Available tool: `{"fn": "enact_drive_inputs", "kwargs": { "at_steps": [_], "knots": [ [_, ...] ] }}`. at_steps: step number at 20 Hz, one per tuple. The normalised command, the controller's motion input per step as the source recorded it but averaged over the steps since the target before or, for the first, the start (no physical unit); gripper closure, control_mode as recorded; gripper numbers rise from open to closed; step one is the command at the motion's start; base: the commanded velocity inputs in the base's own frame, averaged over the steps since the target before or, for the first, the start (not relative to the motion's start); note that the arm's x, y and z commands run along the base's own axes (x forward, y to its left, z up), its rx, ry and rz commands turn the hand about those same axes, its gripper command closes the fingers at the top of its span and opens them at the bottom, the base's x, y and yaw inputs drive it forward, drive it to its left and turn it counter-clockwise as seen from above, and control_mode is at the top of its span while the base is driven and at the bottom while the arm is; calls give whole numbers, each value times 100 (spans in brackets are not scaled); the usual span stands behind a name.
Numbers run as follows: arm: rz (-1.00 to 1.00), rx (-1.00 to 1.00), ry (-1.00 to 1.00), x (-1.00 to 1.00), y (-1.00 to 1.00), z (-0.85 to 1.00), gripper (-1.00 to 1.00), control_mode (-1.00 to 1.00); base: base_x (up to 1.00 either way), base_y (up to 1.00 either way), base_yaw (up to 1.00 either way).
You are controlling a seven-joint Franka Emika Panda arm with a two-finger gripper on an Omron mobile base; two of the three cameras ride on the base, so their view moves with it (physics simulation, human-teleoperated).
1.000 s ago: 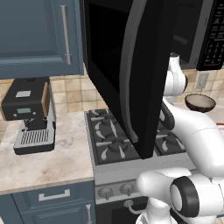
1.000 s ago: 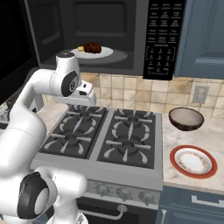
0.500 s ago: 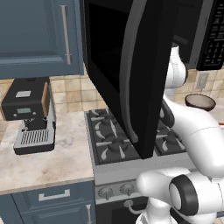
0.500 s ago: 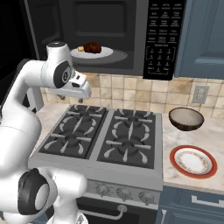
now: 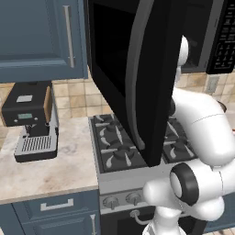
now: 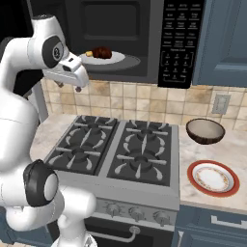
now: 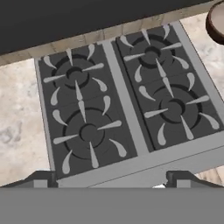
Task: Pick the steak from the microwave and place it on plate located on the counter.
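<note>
Above the gas stove [image 6: 116, 154], my gripper [image 7: 112, 177] is now standing with its fingers wide apart and nothing between them; a second ago they were much closer together, and my hand has also climbed from the stove level to the height of the microwave [image 6: 120, 38] opening. I judge I am preparing to reach inside. The steak [image 6: 101, 52], a small lumpy brown-red piece, is lying on a pale dish in the cavity, just beside my hand. The glossy black door [image 5: 133, 78] is hanging open. The plate [image 6: 212, 177], flat and round with a red-orange rim, is waiting on the marbled beige counter [image 6: 231, 144], near a dark bowl [image 6: 206, 131].
</note>
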Motion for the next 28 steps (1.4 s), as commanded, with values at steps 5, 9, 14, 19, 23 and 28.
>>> {"fn": "enact_drive_inputs", "kwargs": {
  "at_steps": [5, 9, 14, 19, 23, 28],
  "knots": [
    [-16, 2, 0, 42, -11, 36, -100, -100, 0, 0, 0],
    [-7, 7, -2, 46, -14, 38, -100, -100, 0, 0, 0],
    [0, 11, -10, 55, -1, 29, -100, -100, 0, 0, 0],
    [0, 7, -24, 32, 0, 7, -100, -100, 0, 0, 0],
    [0, 0, -40, 1, 0, -6, -100, -100, 0, 0, 0],
    [0, 0, -38, 0, 0, -17, -100, -100, 0, 0, 0]
  ]
}}
